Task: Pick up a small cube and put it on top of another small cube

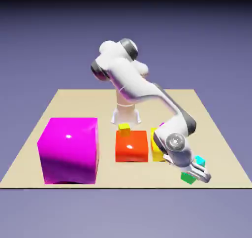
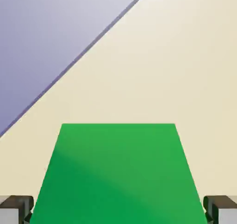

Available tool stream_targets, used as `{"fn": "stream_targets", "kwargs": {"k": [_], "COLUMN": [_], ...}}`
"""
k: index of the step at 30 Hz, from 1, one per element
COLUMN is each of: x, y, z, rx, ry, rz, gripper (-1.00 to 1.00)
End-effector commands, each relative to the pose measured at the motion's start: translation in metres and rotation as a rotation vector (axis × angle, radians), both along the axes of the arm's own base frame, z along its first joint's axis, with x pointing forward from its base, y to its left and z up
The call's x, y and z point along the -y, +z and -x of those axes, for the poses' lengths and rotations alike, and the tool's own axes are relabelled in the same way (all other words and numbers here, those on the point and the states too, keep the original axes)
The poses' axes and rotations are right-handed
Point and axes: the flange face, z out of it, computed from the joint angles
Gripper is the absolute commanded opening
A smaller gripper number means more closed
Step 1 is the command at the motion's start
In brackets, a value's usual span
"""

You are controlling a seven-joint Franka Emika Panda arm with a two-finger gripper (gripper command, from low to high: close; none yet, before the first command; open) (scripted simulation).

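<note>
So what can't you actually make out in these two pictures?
- Yellow block, exterior view: mostly hidden behind the arm.
- Small green cube, exterior view: partly covered by the gripper; whether it rests on the table or is lifted is unclear.
- Green cube, hand view: its bottom is cut off by the picture's edge.
- Fingertips, hand view: only corners show.
- Small turquoise cube, exterior view: partly hidden by the hand.

1. Arm (image 1: 133, 82): smooth, glossy white shell with grey joint caps.
2. Magenta block (image 1: 69, 151): glossy, with a bright highlight on top.
3. Red block (image 1: 131, 146): glossy too.
4. Green cube (image 2: 118, 176): smooth, plain, softly shaded.
5. Table (image 1: 29, 148): matt beige, untextured.
6. Fingertips (image 2: 16, 208): dull grey.
</note>
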Motion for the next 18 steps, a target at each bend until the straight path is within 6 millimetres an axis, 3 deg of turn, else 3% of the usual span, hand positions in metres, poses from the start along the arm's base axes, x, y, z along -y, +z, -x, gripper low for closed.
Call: {"fn": "stream_targets", "kwargs": {"k": [1, 2, 10, 18], "x": [0.006, 0.013, 0.064, 0.129], "y": [0.021, 0.041, 0.046, 0.087], "z": [-0.006, -0.011, 0.042, 0.089], "rx": [0.000, 0.000, 0.027, -0.002], "ry": [0.001, 0.006, 0.393, 0.683], "rz": [0.001, 0.004, 0.171, 0.236], "gripper": [-1.00, -1.00, -1.00, -1.00]}}
